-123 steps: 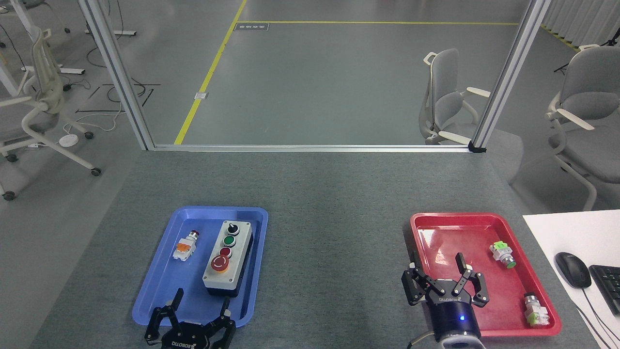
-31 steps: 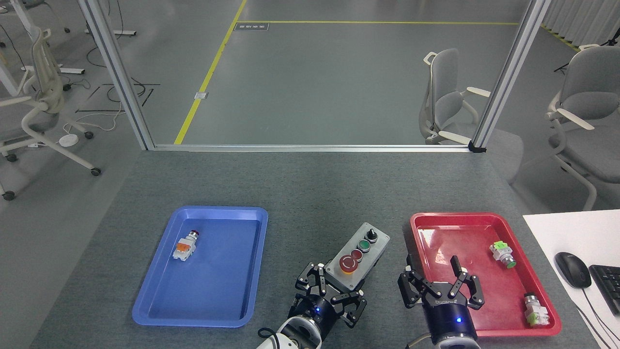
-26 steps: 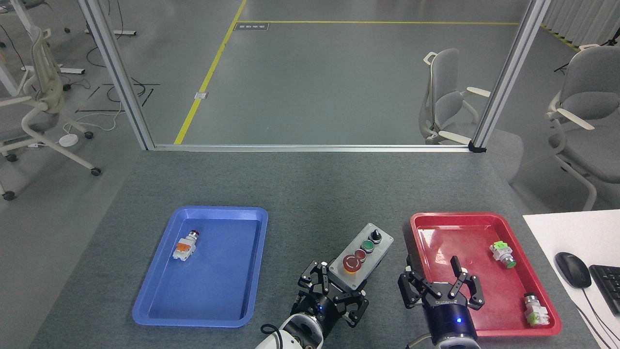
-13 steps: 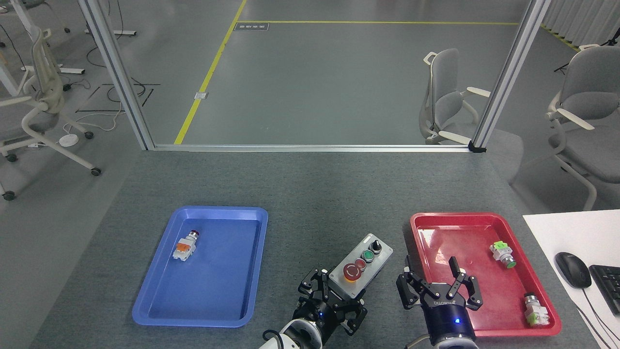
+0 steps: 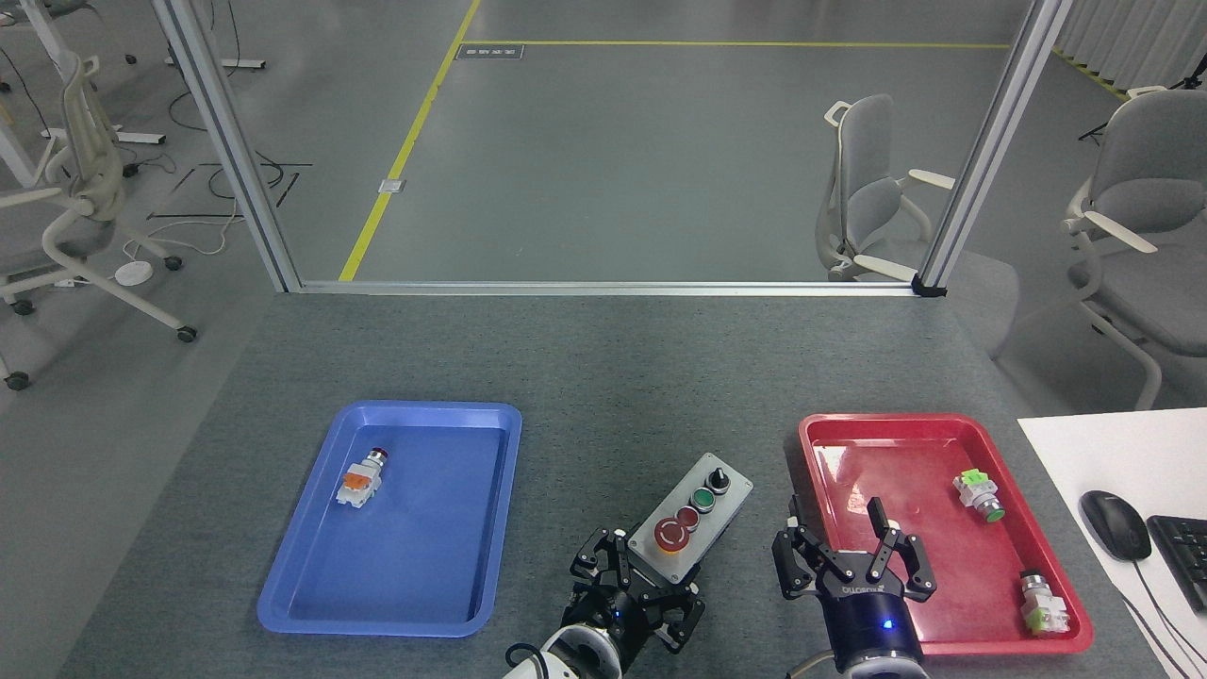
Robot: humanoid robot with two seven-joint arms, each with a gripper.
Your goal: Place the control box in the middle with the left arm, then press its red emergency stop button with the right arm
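Grey table (image 5: 603, 368), with blue tray (image 5: 311, 566) to the left, red tray (image 5: 990, 613) to the right. Between the trays, near the front edge: control box (image 5: 691, 517), angled, big red stop button (image 5: 671, 534) at its near end. Left gripper (image 5: 634, 592) clamped on the box's near end. Right gripper (image 5: 853, 556) just beside, over the red tray's edge, jaws spread, empty. Small orange-and-white button (image 5: 360, 480) in the blue tray.
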